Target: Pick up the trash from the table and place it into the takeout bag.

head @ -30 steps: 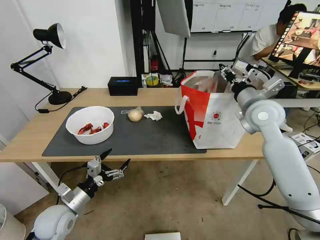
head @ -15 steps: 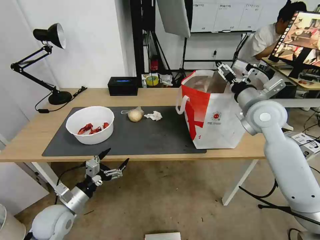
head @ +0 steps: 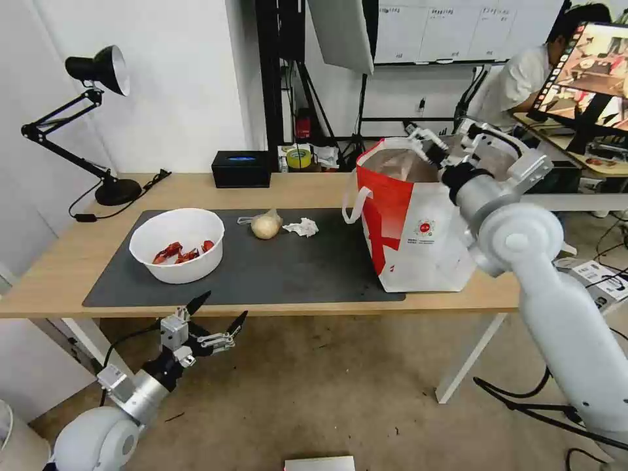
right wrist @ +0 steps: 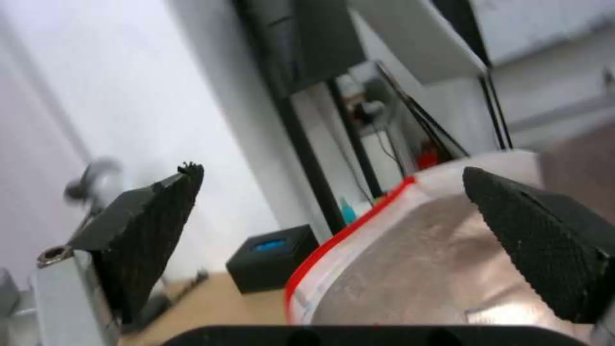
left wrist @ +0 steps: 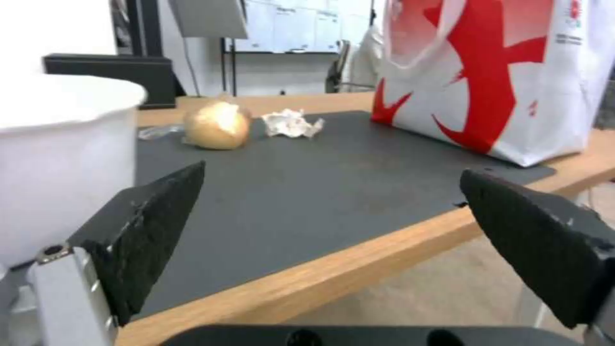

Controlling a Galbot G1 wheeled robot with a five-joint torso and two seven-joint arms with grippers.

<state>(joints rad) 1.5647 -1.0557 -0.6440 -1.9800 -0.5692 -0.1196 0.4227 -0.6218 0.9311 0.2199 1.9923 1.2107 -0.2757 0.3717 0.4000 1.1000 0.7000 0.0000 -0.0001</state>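
Now the right gripper [head: 428, 145], fingers spread wide and empty, has swung leftward above the open takeout bag [head: 412, 222], suggesting a drop is done, while bowl [head: 176, 244], bun [head: 265, 226] and tissue [head: 301, 227] remain left of it, the left gripper [head: 212, 317] open below.

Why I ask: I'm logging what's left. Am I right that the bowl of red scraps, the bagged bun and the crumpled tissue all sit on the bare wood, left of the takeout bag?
Not quite: the head view shows the bowl, bun and tissue on the dark grey mat, not bare wood. They are left of the takeout bag.
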